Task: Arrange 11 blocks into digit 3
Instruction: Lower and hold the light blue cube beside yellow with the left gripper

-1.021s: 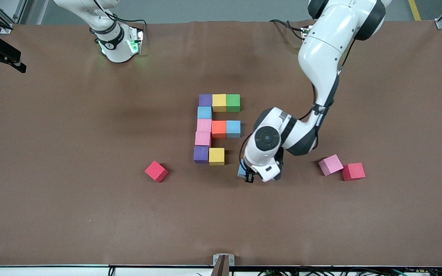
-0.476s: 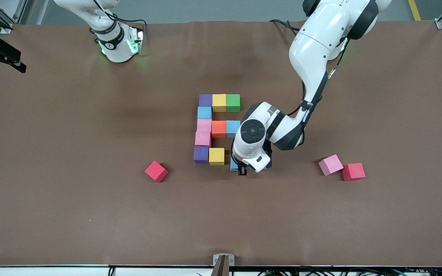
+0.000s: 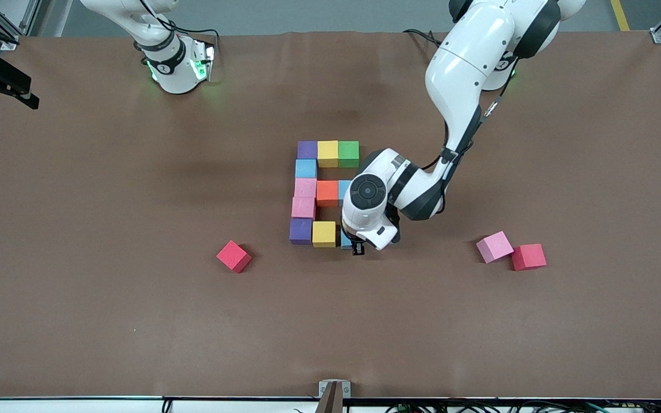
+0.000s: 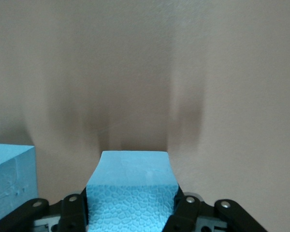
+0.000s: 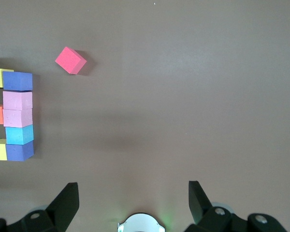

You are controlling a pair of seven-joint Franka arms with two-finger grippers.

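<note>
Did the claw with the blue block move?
Yes. The left claw, shut on the light blue block, slid toward the yellow block at the figure's near row.

Evenly lit from overhead, soft short shadows beside cubes on the brown table (image 3: 135, 321). Green glow at the right arm's base (image 3: 195, 69). Streaked blur and dark smears across the left wrist view.
</note>
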